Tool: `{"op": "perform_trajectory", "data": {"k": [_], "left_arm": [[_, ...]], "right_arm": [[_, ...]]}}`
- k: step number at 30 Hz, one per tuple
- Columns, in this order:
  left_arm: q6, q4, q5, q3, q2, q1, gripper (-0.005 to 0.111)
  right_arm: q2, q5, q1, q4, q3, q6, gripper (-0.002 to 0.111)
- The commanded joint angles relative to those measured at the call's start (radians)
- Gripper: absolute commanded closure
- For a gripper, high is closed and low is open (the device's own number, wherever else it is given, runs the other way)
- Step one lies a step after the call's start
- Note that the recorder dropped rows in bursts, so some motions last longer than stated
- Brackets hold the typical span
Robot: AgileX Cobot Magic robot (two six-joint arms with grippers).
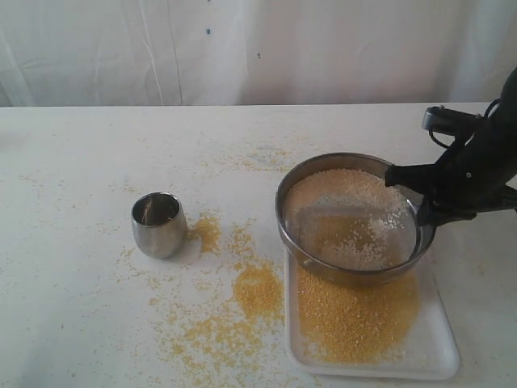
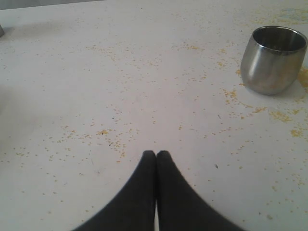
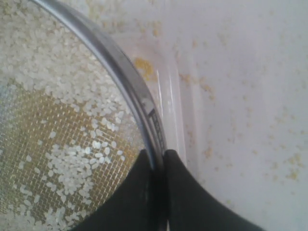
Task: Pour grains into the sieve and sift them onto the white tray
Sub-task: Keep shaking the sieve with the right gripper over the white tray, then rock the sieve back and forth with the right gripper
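Note:
The round steel sieve (image 1: 349,218) hangs a little above the far end of the white tray (image 1: 436,347). My right gripper (image 1: 414,198) is shut on the sieve's rim (image 3: 120,72) at its right side. Whitish coarse grains (image 3: 72,159) lie on the mesh, and golden meal (image 1: 351,311) covers the tray below. More yellow grains (image 1: 254,287) are spilled on the table left of the tray. My left gripper (image 2: 156,154) is shut on nothing, low over the table, and does not show in the exterior view.
A small steel cup (image 1: 159,224) stands upright on the table, left of the sieve; it is also in the left wrist view (image 2: 273,58). Scattered grains dot the white tabletop (image 1: 97,162). A white curtain hangs behind the table.

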Motion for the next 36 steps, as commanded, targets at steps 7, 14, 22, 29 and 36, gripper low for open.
{"op": "perform_trajectory", "data": {"k": [7,14,22,29,36], "left_arm": [[0.000,0.000,0.001,0.005,-0.004,0.001,0.107],[0.000,0.000,0.001,0.005,-0.004,0.001,0.107],[0.000,0.000,0.001,0.005,-0.004,0.001,0.107],[0.000,0.000,0.001,0.005,-0.004,0.001,0.107],[0.000,0.000,0.001,0.005,-0.004,0.001,0.107]], "right_arm": [[-0.012,-0.131,-0.003,0.005,-0.008,0.000,0.108],[-0.012,-0.017,-0.003,0.005,-0.008,0.000,0.108],[-0.010,0.059,-0.003,-0.033,-0.008,0.000,0.108],[-0.017,0.219,0.008,-0.042,0.009,-0.108,0.108],[-0.009,0.329,0.008,-0.048,0.032,-0.076,0.108]]}}
